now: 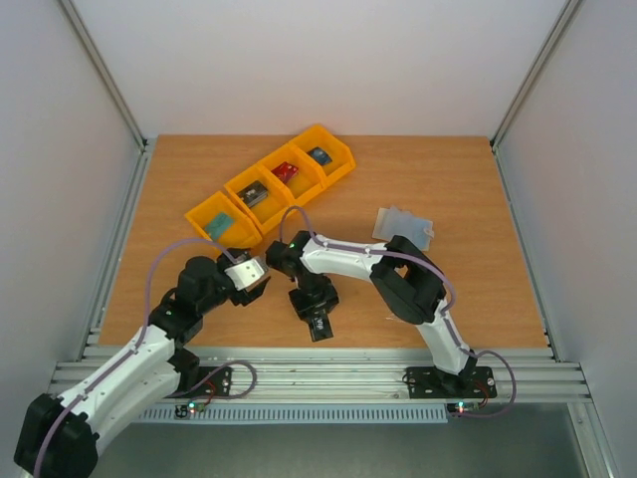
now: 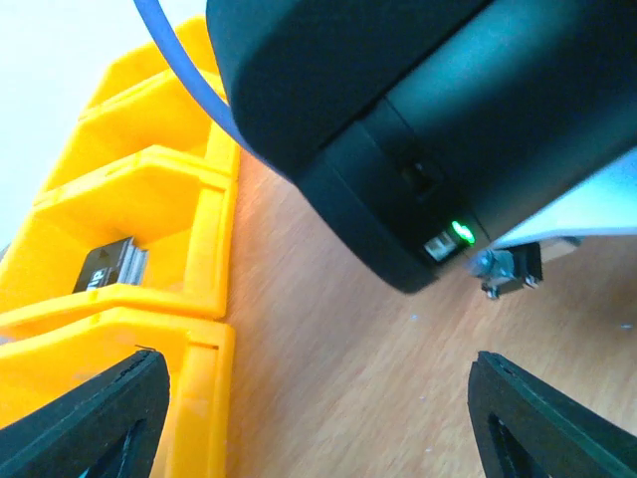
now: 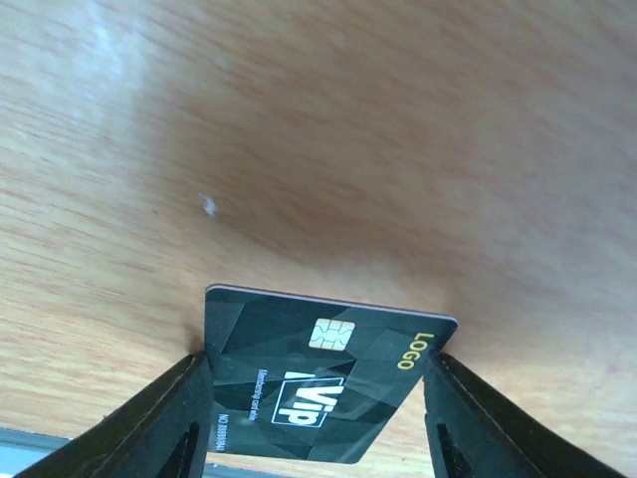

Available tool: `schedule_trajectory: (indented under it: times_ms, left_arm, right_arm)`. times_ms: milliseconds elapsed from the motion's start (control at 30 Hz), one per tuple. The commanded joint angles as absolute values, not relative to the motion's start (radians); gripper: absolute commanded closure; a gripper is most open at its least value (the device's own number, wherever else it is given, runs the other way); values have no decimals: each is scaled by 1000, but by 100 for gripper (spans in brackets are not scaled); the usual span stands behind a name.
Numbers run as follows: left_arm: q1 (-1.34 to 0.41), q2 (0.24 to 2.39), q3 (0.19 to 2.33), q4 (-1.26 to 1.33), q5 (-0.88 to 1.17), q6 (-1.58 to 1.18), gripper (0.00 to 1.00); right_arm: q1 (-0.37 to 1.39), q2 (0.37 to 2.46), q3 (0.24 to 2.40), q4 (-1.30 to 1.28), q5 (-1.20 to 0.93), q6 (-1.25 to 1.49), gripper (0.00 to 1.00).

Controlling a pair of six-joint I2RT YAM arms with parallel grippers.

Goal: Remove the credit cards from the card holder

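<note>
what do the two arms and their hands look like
Both have white links between chunky black joints: left arm, right arm. A thin lilac-grey cable runs along each. One black joint on the right arm carries a small green light. The left hand and right hand end in black wedge-shaped fingers.

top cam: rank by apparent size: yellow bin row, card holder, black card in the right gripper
1. yellow bin row, largest by far
2. card holder
3. black card, smallest, held in the right gripper
</note>
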State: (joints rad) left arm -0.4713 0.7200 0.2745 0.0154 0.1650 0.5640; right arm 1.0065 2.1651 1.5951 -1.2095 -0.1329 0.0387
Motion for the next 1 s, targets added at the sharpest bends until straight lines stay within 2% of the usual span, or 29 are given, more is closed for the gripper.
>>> schedule_trajectory:
  times_ms: [0,267,467,667,833,967]
  left_arm:
    - [-467,692,271,-12,307,577,17]
    - [-491,736,287,-90,555,809,20]
    - [-683,798,292,-101,592,963,28]
    - [-809,849,246,52,634,1201,32]
    - [-901,1054,298,117,640,1377,37]
    - [-974,1217,277,297,622,1487,38]
  right_arm:
    - [1017,2180,1476,-1172,-175,76,46]
    - [1066,2121,1332,-1166,-191,93,51]
    - [1060,2103,1322,-1135,-214,103,50]
    - [980,2143,1351,-1086,-227,115,52]
    - [920,2156,1372,-1052,-269,119,52]
    - [911,2139,1364,-1032,-290,120,52]
